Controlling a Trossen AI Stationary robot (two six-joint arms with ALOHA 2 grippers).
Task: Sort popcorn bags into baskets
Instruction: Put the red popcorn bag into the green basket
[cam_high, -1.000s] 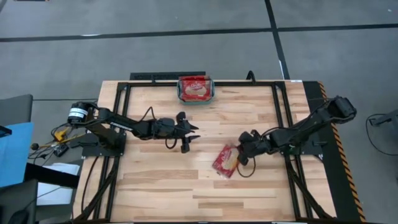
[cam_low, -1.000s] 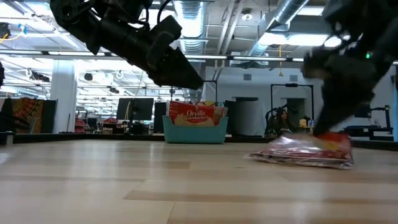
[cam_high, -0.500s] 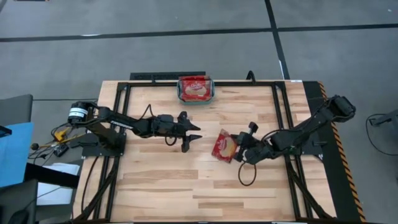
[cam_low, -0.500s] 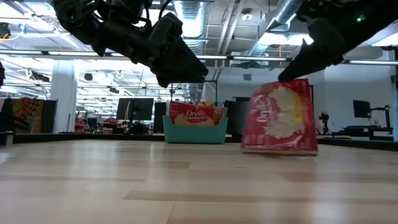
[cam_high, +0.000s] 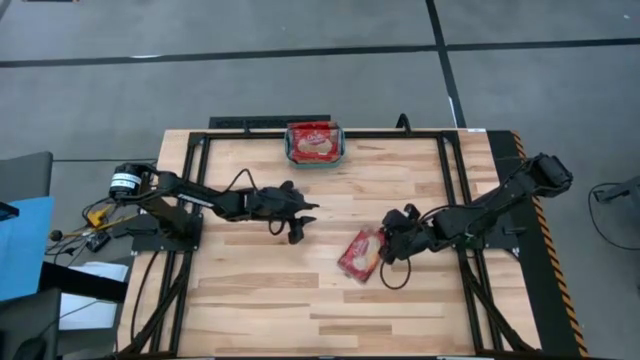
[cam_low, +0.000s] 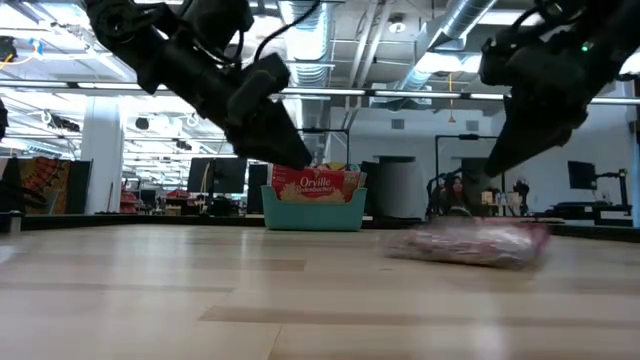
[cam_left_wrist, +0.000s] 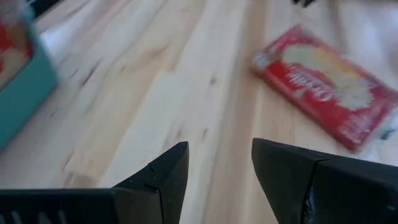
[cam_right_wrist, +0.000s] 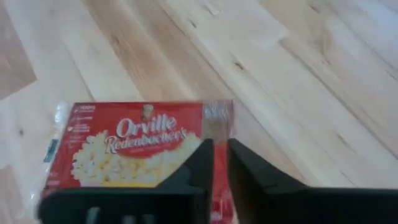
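Note:
One red popcorn bag (cam_high: 361, 255) (cam_low: 470, 243) lies flat on the table, right of centre, label up (cam_right_wrist: 124, 146). My right gripper (cam_high: 388, 243) (cam_low: 495, 165) hovers just above its right end. Its fingers (cam_right_wrist: 221, 149) are open by only a narrow gap and hold nothing. My left gripper (cam_high: 303, 218) (cam_low: 295, 160) hangs open (cam_left_wrist: 217, 168) above the table's middle, with the bag (cam_left_wrist: 329, 87) ahead of it. The teal basket (cam_high: 289, 146) (cam_low: 312, 215) (cam_left_wrist: 25, 87) stands at the far edge. It holds red packets (cam_high: 313, 140) (cam_low: 315, 183).
Bare wooden boards lie between the bag and the basket. Black frame rails (cam_high: 452, 190) run along the table's left and right sides and its far edge. A loose cable loop (cam_high: 392, 278) hangs under my right arm near the bag.
My right gripper lifted the bag upright off the table, toward the far side. It has since swung back toward the near-right. The bag has dropped out of its fingers and lies flat again, close to where it started. My left gripper has tipped further down.

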